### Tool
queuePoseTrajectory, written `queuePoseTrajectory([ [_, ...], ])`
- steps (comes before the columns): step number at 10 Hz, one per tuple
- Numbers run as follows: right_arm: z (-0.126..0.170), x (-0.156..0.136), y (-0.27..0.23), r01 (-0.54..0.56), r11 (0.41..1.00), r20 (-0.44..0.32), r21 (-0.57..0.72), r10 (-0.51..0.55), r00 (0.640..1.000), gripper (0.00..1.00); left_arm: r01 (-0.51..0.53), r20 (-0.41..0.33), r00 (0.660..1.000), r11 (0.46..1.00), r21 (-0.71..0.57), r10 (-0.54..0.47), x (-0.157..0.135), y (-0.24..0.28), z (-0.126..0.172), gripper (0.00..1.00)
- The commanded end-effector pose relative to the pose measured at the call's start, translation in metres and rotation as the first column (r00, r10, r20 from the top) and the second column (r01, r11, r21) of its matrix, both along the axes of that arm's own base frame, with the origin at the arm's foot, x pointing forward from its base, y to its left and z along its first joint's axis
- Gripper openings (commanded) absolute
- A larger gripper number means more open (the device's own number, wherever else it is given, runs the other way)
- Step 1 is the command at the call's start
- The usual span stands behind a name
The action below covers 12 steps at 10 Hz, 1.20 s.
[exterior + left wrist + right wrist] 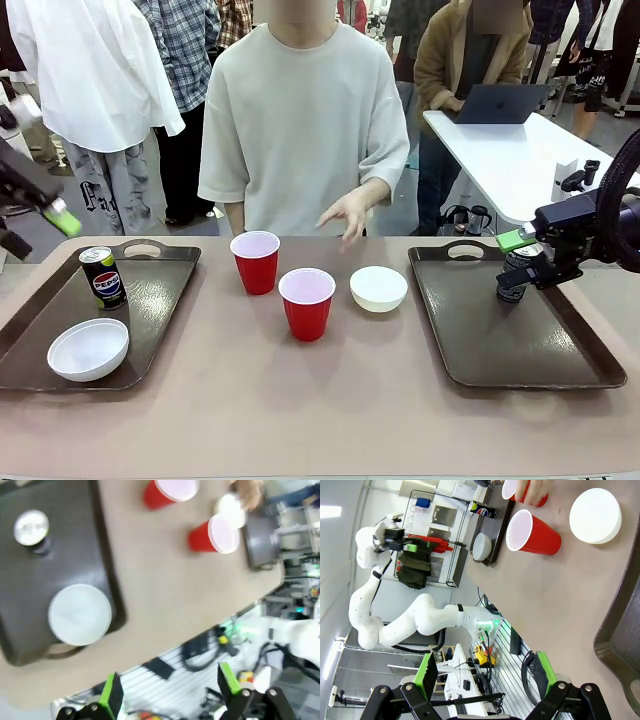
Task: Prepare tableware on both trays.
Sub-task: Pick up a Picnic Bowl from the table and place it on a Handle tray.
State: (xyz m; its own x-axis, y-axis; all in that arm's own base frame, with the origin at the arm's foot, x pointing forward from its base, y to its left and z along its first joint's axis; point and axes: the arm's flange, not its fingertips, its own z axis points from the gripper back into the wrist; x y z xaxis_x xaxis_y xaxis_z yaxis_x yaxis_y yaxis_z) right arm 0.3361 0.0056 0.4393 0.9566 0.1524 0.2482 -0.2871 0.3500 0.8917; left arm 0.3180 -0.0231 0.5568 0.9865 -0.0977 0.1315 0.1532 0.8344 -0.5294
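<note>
While my left gripper [167,676] and right gripper [485,657] gape empty | latter half-hides dark slim can [509,287] | person's hand [345,216] near red plastic cup [256,262]

Beyond my tan tabletop [330,400] I see a white table [510,160] at far right with a dark laptop [497,103] open on it, grey floor [412,220] beneath, and people [190,60] standing behind. My right wrist camera catches a metal shelf rack [440,535] against a pale wall [340,580].
</note>
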Motion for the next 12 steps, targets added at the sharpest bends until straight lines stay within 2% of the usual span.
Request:
queuePoseTrajectory([
  [1,-0.001,0.0,0.0,0.0,1.0,0.008,0.022,0.0,1.0,1.0,-0.047,0.017,0.998,0.972,-0.232,0.053,-0.015,0.023,0.015,1.0],
  [3,-0.001,0.0,0.0,0.0,1.0,0.008,0.022,0.0,1.0,1.0,-0.08,0.087,0.988,0.899,-0.431,0.13,-0.029,0.051,0.014,1.0],
  [4,-0.001,0.0,0.0,0.0,1.0,0.008,0.022,0.0,1.0,1.0,-0.103,0.063,0.986,0.866,-0.489,0.153,-0.028,0.065,-0.001,1.0],
  [5,-0.001,0.0,0.0,0.0,1.0,0.008,0.022,0.0,1.0,1.0,-0.143,0.028,0.984,0.865,-0.48,0.179,-0.027,0.073,-0.017,1.0],
  [6,-0.001,0.0,0.0,0.0,1.0,0.008,0.022,0.0,1.0,1.0,-0.121,0.042,0.987,0.898,-0.424,0.152,-0.028,0.059,0.026,1.0],
  [12,-0.001,0.0,0.0,0.0,1.0,0.008,0.022,0.0,1.0,1.0,-0.121,0.042,0.987,0.898,-0.424,0.152,-0.028,0.059,0.026,1.0],
])
